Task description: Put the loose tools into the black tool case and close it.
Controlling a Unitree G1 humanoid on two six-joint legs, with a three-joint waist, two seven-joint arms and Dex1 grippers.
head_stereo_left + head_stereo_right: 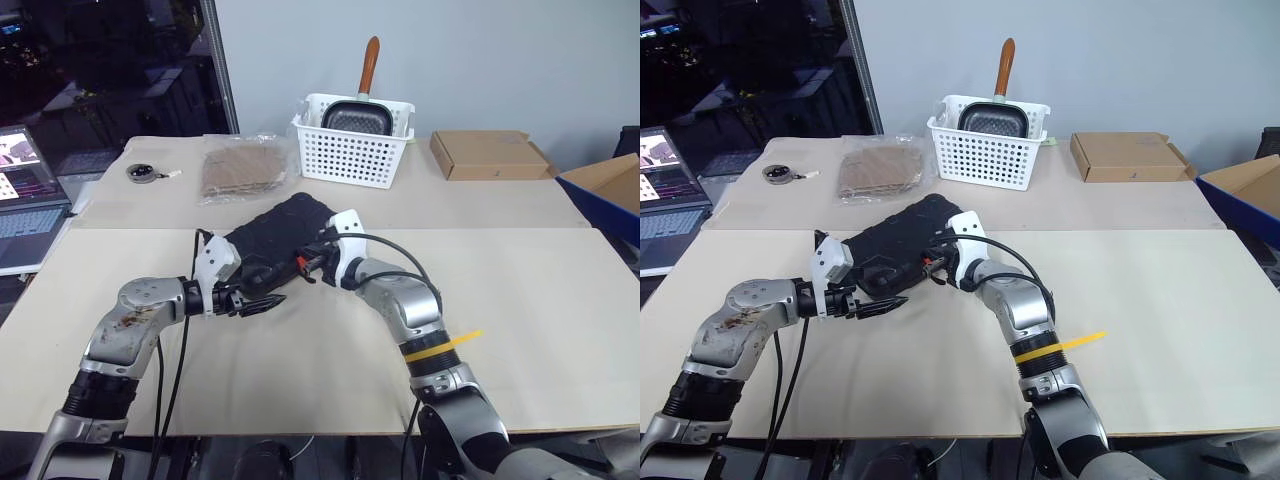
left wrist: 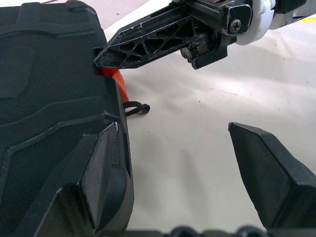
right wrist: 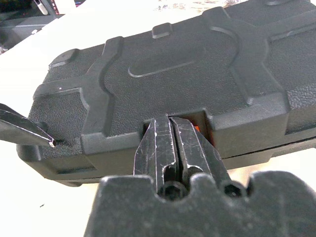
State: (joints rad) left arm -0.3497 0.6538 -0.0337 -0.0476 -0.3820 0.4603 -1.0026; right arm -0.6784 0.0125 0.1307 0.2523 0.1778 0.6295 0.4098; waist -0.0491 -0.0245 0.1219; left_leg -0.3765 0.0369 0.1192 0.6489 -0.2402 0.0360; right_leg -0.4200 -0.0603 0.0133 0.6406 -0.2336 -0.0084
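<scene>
No text, label, brand, number or sign can be read on anything here

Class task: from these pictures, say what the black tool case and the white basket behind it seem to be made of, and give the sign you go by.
Black tool case: probably moulded plastic, matt; its shell is grainy with raised ribs. White basket: likely glossy plastic; its walls carry an even grid of small holes.

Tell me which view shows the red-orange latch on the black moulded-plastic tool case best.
The left wrist view: the red-orange latch sits bright on the black moulded-plastic tool case, with the shut right gripper at it. The right wrist view shows a sliver behind the fingers; the head views show a small red spot.
</scene>
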